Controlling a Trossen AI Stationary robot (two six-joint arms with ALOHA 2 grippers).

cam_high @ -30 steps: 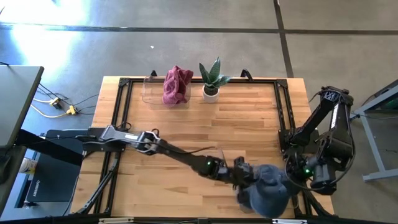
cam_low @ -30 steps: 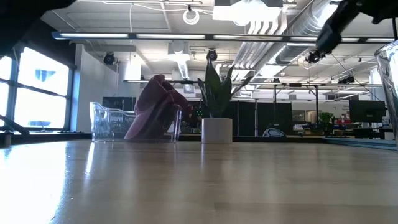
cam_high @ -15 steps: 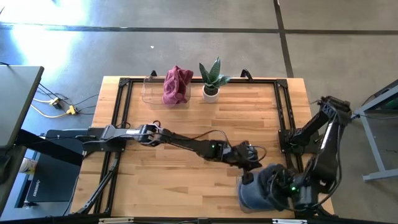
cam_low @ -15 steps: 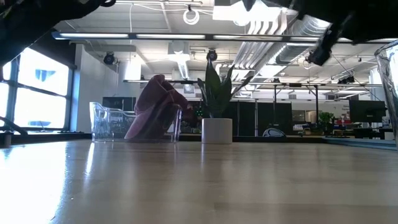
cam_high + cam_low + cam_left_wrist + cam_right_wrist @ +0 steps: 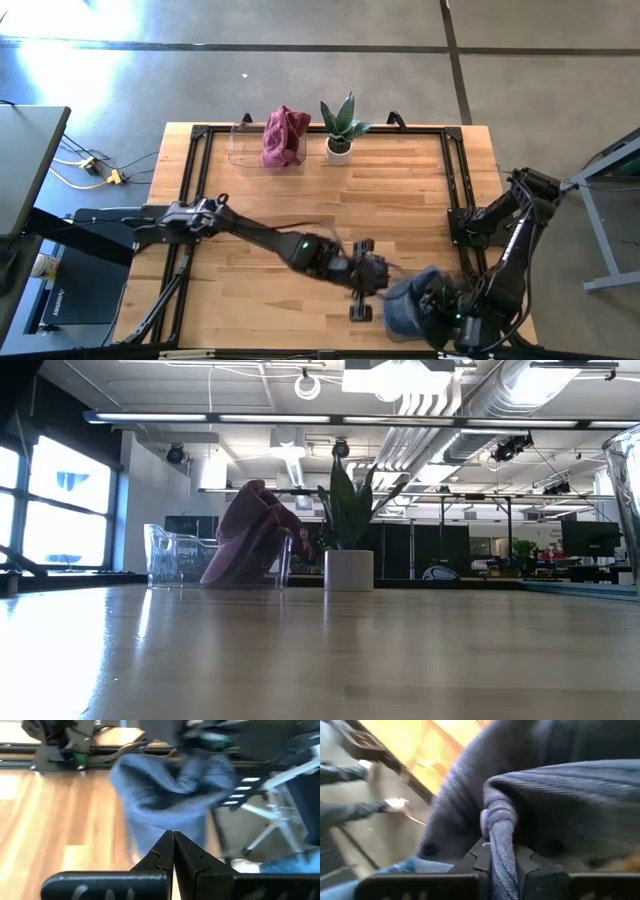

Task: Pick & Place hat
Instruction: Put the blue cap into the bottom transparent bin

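The blue-grey denim hat (image 5: 412, 300) sits low and right of centre in the high view, at the near right corner of the wooden table (image 5: 320, 200). The right gripper (image 5: 501, 865) is at it: in the right wrist view a rolled fold of the denim lies pinched between the two dark fingers, which stand narrow with the fabric between them, so the hat is held. In the high view the right arm bends down from the middle right of the frame to the hat's right side. The left gripper (image 5: 173, 851) has its fingers pressed together with nothing between them; its wrist view shows the hat just ahead of the fingertips, apart from them. In the high view the left arm reaches from the left edge of the frame across the table, its end just left of the hat. At the top of the table stands a clear container (image 5: 262, 146) holding a maroon cloth (image 5: 284, 134), and just to its right a small potted plant (image 5: 340, 127) in a white pot. The low view shows the container, cloth and plant at mid-frame, upright.
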